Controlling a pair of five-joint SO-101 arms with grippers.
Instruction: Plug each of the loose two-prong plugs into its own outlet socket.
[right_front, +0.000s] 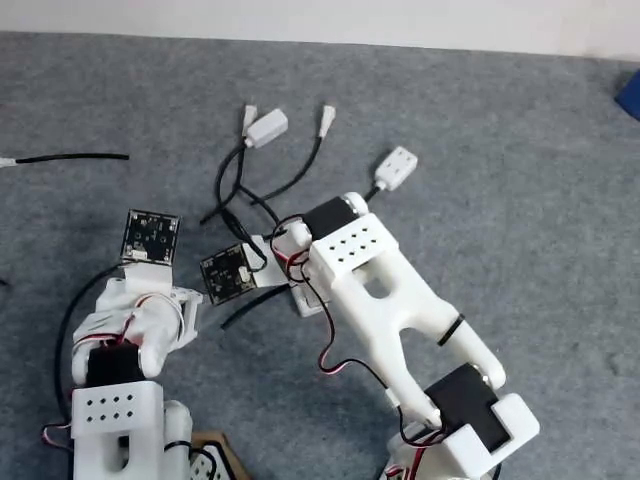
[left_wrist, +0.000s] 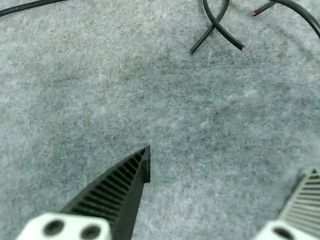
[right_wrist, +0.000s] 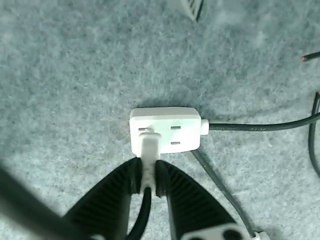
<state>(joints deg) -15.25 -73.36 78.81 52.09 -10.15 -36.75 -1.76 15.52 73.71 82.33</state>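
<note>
Holding plug (right_wrist: 149, 147) tip-on to outlet (right_wrist: 175, 125), mid-frame R wrist view | R gripper (right_wrist: 148, 175) jaws clamped on plug, long axis aimed into slots | L gripper (left_wrist: 230, 160) wide open, empty, over carpet (left_wrist: 100, 100)

I'm working over a grey felt mat (right_front: 520, 140). Lying on it I can see a white outlet socket (right_front: 397, 167) on a black cord, a second socket block (right_front: 268, 127) off to one side, a loose white plug (right_front: 327, 120) between them, tangled black cords (right_front: 232, 185), and a separate black cable (right_front: 80, 157) well apart from the rest.
</note>
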